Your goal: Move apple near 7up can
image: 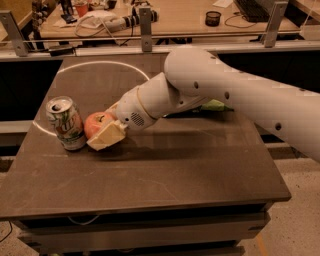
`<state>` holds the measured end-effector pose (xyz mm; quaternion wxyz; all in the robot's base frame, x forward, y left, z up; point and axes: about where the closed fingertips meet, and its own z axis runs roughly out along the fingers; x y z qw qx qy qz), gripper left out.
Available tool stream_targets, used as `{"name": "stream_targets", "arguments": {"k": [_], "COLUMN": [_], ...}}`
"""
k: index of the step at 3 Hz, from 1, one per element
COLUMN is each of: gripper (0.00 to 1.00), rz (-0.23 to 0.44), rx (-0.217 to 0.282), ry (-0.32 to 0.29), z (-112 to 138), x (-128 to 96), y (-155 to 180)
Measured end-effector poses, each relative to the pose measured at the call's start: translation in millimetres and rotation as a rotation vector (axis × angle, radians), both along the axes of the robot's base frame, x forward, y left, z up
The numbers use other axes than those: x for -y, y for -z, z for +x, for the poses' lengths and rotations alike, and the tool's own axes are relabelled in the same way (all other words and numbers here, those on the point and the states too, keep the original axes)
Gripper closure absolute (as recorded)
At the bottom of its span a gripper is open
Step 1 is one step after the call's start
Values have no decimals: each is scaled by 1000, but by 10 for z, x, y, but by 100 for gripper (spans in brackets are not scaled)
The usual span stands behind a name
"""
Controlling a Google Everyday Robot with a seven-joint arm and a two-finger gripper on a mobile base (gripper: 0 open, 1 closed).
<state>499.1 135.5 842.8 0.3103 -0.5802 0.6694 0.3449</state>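
The 7up can [66, 123] stands upright at the left of the dark table [165, 170]. The red-orange apple [95, 123] is right beside the can, nearly touching its right side, low over the table. My gripper [104, 131] is shut on the apple; one cream-coloured finger [108, 137] shows in front of it, the other is hidden behind the fruit. The white arm [225, 95] reaches in from the right.
A green crinkled chip bag [216, 105] lies mostly hidden behind the arm. A white ring mark [130, 67] is on the table's far left. A railing [145, 25] and a cluttered desk [175, 15] stand behind the table.
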Motion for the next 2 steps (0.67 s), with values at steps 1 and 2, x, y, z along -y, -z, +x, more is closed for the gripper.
{"name": "stream_targets", "arguments": {"k": [1,2], "gripper": [100,82], "rz": [-5,-5], "rx": [2,2], "ry": [-5,-9], "z": [-10,-22], "x": [-7,-23], "y": [25,24]}}
